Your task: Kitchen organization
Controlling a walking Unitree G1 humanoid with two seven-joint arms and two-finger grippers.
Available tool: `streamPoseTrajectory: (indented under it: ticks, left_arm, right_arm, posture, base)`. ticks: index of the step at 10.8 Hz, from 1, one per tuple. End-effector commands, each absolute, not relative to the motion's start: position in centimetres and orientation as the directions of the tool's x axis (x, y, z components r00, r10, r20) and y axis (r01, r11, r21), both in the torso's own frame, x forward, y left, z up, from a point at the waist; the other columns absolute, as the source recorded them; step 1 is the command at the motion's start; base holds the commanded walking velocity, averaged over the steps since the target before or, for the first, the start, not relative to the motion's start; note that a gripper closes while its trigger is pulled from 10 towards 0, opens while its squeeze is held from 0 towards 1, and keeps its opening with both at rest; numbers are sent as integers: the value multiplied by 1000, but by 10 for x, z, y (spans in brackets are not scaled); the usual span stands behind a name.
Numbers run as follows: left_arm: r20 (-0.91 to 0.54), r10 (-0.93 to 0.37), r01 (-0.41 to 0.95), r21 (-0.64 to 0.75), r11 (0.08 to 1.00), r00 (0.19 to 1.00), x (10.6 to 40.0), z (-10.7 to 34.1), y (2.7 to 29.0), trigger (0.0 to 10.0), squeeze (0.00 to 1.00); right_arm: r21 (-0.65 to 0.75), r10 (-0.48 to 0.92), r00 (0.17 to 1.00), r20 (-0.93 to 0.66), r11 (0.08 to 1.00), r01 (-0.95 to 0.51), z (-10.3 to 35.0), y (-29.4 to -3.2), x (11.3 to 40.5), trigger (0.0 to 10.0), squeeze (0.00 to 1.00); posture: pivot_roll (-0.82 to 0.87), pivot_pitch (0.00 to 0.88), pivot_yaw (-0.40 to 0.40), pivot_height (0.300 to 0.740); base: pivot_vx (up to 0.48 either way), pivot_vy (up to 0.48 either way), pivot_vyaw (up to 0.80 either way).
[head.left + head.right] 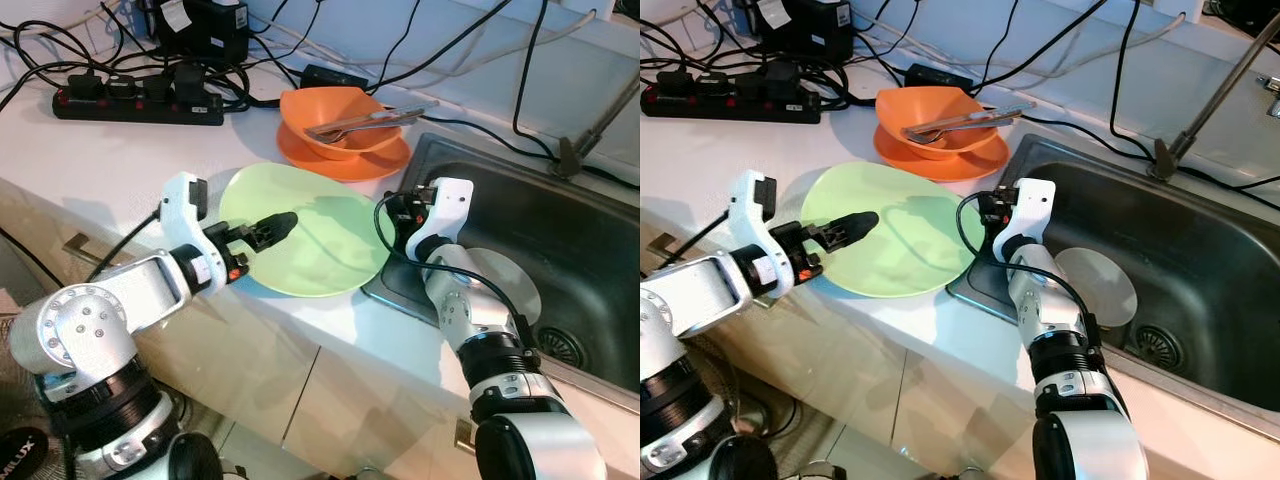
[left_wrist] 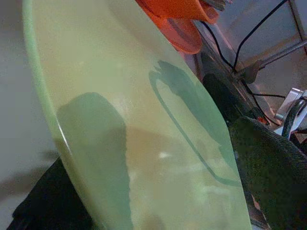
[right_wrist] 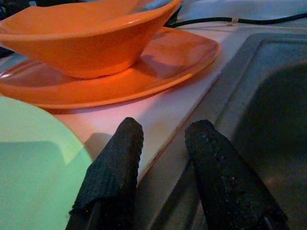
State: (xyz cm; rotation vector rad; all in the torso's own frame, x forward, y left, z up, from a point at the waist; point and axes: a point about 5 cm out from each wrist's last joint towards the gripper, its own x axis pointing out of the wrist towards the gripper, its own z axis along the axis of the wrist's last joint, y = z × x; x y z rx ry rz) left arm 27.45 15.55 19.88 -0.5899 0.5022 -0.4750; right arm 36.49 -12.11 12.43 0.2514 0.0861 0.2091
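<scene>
left gripper (image 1: 272, 228) reaches level, jaws open around green plate (image 1: 320, 245) rim; right gripper (image 3: 163, 158) at sink (image 1: 560, 240) edge, jaws parted, empty

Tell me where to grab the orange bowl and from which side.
Grip the orange bowl by its rim on the near left side, coming from above. It sits upright on the orange plate, its walls flare outward, and cutlery lies across the near right part, so the near left rim looks free for the jaws.
</scene>
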Motion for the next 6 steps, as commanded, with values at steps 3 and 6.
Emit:
streamPoseTrajectory:
  ticks: [3, 6]
  left_arm:
    - [-356, -575, 271, -623, 733, 737, 272, 192, 145, 0, 0]
    - [-357, -554, 264, -606, 750, 752, 273, 193, 148, 0, 0]
  right_arm:
    - [251, 203, 973, -109, 953, -170, 114, -126, 362, 10000, 0]
    - [247, 193, 975, -112, 956, -161, 115, -129, 362, 10000, 0]
  posture:
    - [82, 70, -138, 740]
    - [84, 73, -144, 740]
  base:
    - [0, 0, 0]
    - [0, 0, 0]
